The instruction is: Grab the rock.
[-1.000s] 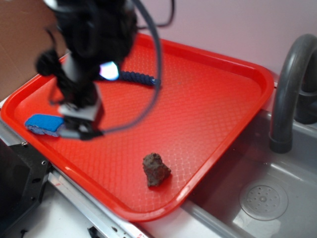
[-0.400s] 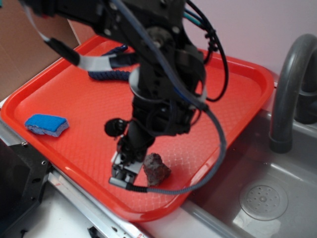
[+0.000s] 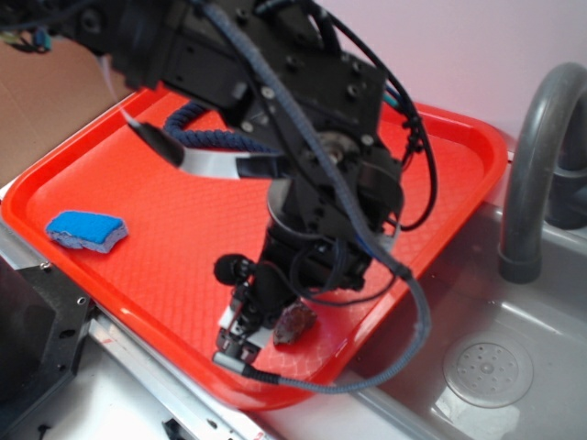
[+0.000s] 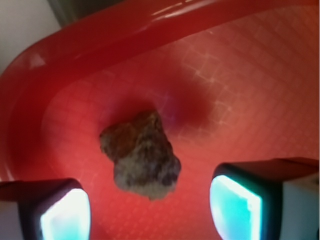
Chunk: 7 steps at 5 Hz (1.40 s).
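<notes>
The rock (image 4: pixel 142 155), a lumpy dark-brown stone, lies on the red tray (image 4: pixel 100 35) near its front rim. In the wrist view it sits just ahead of the gap between my two fingertips, and its near end reaches about level with them. My gripper (image 4: pixel 150 212) is open, with lit pads (image 4: pixel 235 207) on either side and nothing gripped. From outside, the gripper (image 3: pixel 257 335) hangs low over the tray. The rock (image 3: pixel 295 323) peeks out beside one finger and is partly hidden by the arm.
A blue sponge (image 3: pixel 87 229) lies at the tray's left end. A grey sink (image 3: pixel 514 330) with a drain (image 3: pixel 488 371) and a curved faucet (image 3: pixel 537 165) stands to the right. The tray's front rim (image 3: pixel 275 394) is close to the gripper. Cables loop around the arm.
The arm has swung from above the blue sponge over to the rock and come lower. The rock has not moved.
</notes>
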Motion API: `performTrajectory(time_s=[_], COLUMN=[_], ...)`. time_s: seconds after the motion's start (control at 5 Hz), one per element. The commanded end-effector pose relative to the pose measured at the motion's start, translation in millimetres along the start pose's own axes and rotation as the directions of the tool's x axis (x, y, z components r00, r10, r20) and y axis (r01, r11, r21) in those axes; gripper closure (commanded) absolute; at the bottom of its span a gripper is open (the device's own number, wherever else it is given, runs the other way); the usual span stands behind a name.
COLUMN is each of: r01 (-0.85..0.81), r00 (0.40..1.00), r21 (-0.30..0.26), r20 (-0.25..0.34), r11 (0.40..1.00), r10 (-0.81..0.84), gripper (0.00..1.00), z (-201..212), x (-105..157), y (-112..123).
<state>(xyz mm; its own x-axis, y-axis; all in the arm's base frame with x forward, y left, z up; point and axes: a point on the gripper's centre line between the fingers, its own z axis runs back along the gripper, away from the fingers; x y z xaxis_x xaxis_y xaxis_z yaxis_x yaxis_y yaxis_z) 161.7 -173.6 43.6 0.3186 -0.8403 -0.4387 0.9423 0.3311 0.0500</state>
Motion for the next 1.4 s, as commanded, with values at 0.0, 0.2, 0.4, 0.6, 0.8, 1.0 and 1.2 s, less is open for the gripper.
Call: performTrajectory(time_s=[0.0, 0.2, 0.4, 0.6, 0.8, 1.0, 1.2], r01=[-0.02, -0.008, 0.007, -0.13, -0.362, -0.559, -0.714], r00=[0.996, 0.994, 0.993, 0.98, 0.893, 0.759, 0.597], r21=[0.002, -0.013, -0.036, -0.058, -0.139, -0.235, -0.327], r20=[0.085, 0.111, 0.115, 0.143, 0.232, 0.24, 0.178], r11=[1.0, 1.0, 0.999, 0.99, 0.922, 0.795, 0.619], r10=[0.02, 0.01, -0.003, 0.138, 0.386, 0.605, 0.782], gripper=[0.04, 1.0, 1.0, 1.0, 1.0, 1.0, 1.0], z=[-2.9, -5.3, -6.8, -2.2, 26.2, 53.8, 72.2], x=[-8.4, -6.5, -5.5, -13.8, -49.7, -100.0, -125.8], y=[-2.4, -1.0, 0.4, 1.2, 14.3, 36.7, 38.6])
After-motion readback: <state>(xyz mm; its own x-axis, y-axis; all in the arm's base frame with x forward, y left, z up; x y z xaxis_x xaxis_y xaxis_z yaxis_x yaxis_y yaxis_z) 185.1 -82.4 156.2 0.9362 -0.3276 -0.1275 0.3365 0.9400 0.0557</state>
